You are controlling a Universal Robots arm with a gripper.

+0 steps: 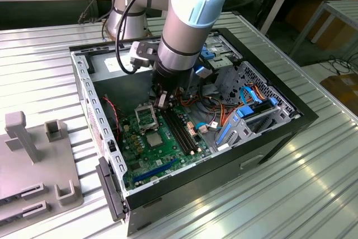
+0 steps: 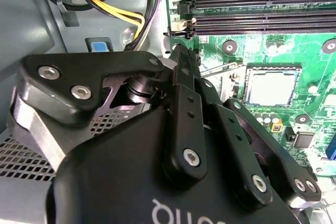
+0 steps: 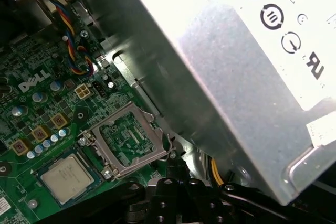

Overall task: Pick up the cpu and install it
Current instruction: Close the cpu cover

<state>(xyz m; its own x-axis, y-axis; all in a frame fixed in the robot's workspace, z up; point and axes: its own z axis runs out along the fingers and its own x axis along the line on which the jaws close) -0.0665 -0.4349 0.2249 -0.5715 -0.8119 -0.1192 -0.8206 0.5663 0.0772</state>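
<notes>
Cpu (image 1: 155,139) sits flat in its socket on the green board (image 1: 140,155), we see in the exterior view, with the hinged metal frame (image 1: 145,116) raised just beside it. Near that view's middle, the gripper (image 1: 163,101) hangs above the board with its fingers (image 2: 185,77) pressed together, holding nothing.

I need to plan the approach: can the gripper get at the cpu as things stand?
Probably yes. The cpu lies face up in its socket with the hinged frame swung open beside it, nothing on top. The gripper hangs inside the case close by, next to the frame.
</notes>
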